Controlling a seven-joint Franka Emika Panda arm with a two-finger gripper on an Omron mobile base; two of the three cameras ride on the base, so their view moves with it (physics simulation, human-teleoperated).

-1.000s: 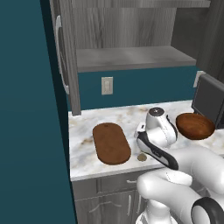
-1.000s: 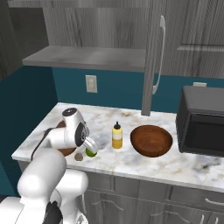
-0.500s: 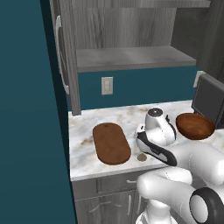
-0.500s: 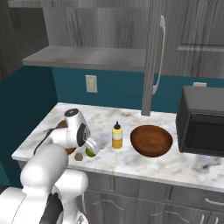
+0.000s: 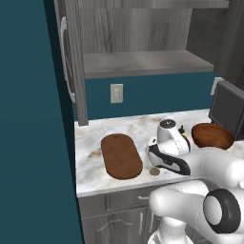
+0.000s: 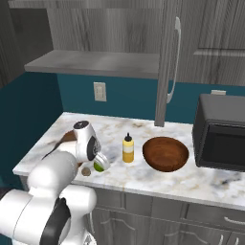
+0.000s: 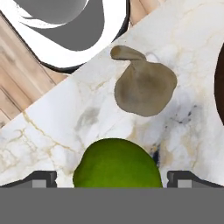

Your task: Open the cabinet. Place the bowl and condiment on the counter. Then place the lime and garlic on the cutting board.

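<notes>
The lime [image 7: 117,162] is sitting on the white marble tabletop [image 6: 191,184] near its front edge, and in the hand view it is lying right between the two dark fingertips [image 7: 40,178] of the claw [image 6: 101,164], which is standing wide open around it without squeezing. The garlic [image 7: 142,86] is lying just beyond the lime, apart from it (its stem is curling off to one side), and from the right base view the little tan bulb [image 6: 86,172] is resting just beside the claw toward the front edge. The cutting board [image 5: 121,155] is lying flat on the tabletop beside the arm, with nothing on it, and the garlic is sitting close to its corner. The yellow condiment [image 6: 128,148] is standing upright near the lime, and the wooden bowl [image 6: 165,153] is resting just beyond it, next to a black microwave [image 6: 222,132]. Above, the cabinet [image 6: 168,57] is hanging open, its door turned outward and its grey shelf [image 6: 95,63] bare.
</notes>
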